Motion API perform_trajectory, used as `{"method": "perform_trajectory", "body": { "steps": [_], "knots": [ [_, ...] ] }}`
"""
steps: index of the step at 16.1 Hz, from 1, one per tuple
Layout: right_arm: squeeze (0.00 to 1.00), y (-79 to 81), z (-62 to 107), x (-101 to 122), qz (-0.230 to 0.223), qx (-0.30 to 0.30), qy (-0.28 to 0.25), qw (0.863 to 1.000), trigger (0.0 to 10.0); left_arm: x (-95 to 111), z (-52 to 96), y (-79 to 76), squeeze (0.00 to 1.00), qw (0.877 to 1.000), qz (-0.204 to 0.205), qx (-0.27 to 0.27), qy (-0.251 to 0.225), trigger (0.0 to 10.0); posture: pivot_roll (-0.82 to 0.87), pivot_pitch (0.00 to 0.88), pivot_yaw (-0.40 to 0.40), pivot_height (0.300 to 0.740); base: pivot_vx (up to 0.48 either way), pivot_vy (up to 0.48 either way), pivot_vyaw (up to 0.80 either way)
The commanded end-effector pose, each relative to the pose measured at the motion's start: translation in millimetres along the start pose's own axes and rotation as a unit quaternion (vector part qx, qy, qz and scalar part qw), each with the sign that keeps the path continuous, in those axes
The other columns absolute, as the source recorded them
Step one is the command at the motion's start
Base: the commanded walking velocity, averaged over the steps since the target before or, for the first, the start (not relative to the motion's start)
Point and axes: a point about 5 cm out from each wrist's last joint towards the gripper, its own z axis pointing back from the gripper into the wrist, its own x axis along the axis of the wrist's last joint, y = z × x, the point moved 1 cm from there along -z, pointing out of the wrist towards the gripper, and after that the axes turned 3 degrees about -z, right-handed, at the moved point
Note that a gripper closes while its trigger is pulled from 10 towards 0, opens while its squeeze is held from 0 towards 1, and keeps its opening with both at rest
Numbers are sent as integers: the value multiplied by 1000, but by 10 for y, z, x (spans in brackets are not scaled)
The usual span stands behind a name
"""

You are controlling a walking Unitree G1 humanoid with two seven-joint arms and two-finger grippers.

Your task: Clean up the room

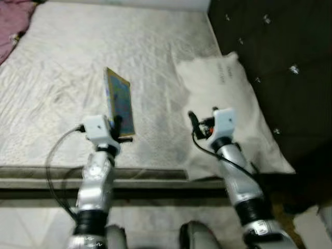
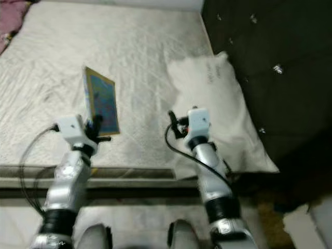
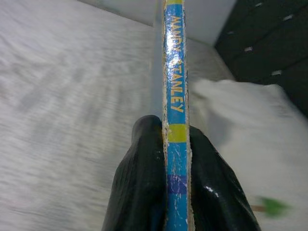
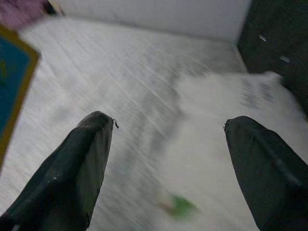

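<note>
1. Over the bare mattress (image 1: 62,78) our left gripper (image 3: 176,159) pinches a thin blue book (image 1: 120,101) by its spine end, holding it upright on edge.
2. We grip only one end (a slim hold), so the book could pivot or slip out and drop flat.
3. Our right gripper (image 4: 168,159) hovers spread and empty near the white pillow (image 1: 228,104); a careless swing could snag it.

The left gripper (image 3: 177,159) is clamped on a thin blue book (image 3: 175,91), spine facing the camera, one black finger (image 3: 139,183) pressed to each side. Yellow letters run along the spine. Beyond lie a white mattress (image 3: 62,106) and a blurred white pillow (image 3: 250,125).
</note>
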Motion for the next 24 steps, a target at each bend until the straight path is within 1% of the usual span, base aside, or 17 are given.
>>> {"method": "perform_trajectory", "body": {
  "steps": [1, 3, 5, 9, 14, 20, 21, 24],
  "knots": [
    [0, 15, -25, 35, -2, 1, -6, 1000, 10000, 135, -27, -33, 0, 999, -13, -14, -31, 10000, 10, 109, -57, 740, 0, 0, 0],
    [0, 15, -26, 31, -2, 1, -5, 1000, 10000, 142, -20, -61, 0, 999, -18, -29, -36, 10000, 10, 109, -57, 740, 0, 0, 0],
    [0, 11, -29, 33, 0, 2, -5, 1000, 10000, 145, -11, -89, 0, 998, -14, -41, -40, 10000, 9, 106, -60, 740, 0, 0, 0],
    [0, 4, -35, 32, 1, 2, -5, 1000, 10000, 145, -8, -101, 0, 998, -13, -45, -42, 10000, 9, 106, -61, 740, 0, 0, 0],
    [0, 14, -38, 28, 4, 4, -3, 1000, 10000, 145, -5, -121, 0, 998, -9, -51, -43, 10000, 7, 113, -64, 740, 313, 0, 0],
    [0, 8, -48, 27, 2, 0, -3, 1000, 10000, 141, -16, -101, 0, 998, -9, -47, -39, 10000, 7, 115, -60, 740, 315, 0, 0],
    [0, 5, -46, 25, 2, -1, -2, 1000, 10000, 122, -24, -91, 0, 999, -7, -40, -31, 10000, 7, 115, -60, 740, 0, 0, 0],
    [0, 3, -43, 21, 2, -2, -2, 1000, 10000, 118, -30, -88, 0, 999, -8, -40, -30, 10000, 6, 115, -59, 740, 0, 0, 0]
  ]
}}
